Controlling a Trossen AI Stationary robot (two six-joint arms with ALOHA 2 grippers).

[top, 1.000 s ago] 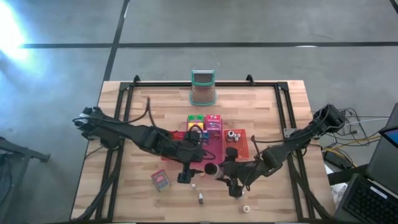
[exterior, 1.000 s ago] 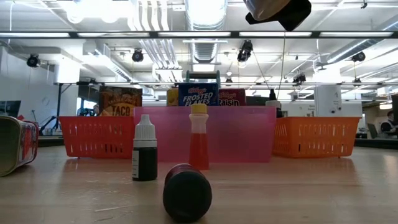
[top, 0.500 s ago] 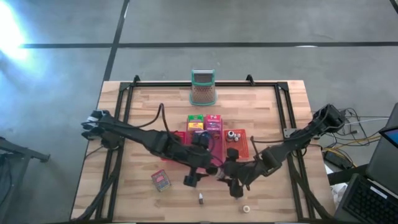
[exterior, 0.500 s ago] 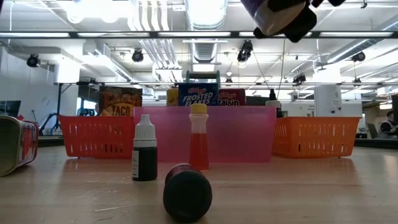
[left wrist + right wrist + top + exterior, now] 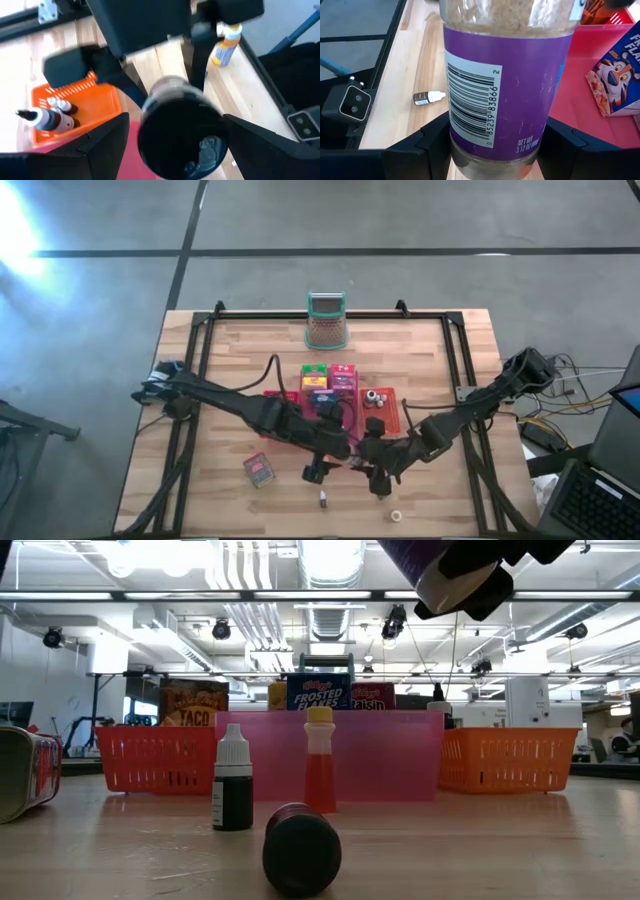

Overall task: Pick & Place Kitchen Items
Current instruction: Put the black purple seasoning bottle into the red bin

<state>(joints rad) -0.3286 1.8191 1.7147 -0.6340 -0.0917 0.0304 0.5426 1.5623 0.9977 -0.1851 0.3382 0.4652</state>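
Note:
My right gripper is shut on a jar with a purple barcode label and beige grains, held in the air above the table's middle. My left gripper is open, a finger on each side of the jar's dark round end. In the high view the two grippers meet near the table's front middle, left and right. Small cereal boxes stand in a pink tray. My right gripper pinches the jar's round wall at the label's edge between its two fingers, which lie across the jar. The jar is lifted clear of the table and tilted. My left gripper stands around the jar's dark end; I cannot tell whether its fingers touch it.
On the wood stand a white-capped dropper bottle and a yellow-capped red bottle, with a dark round thing lying nearest. A tin lies left. Red basket, orange basket with small bottles, mesh holder at the far edge.
My left gripper has gone toward the table's right and near edges and a little down, up to the jar in my right gripper, staying open. In the low view the jar has tipped slightly and shows more of its purple label.

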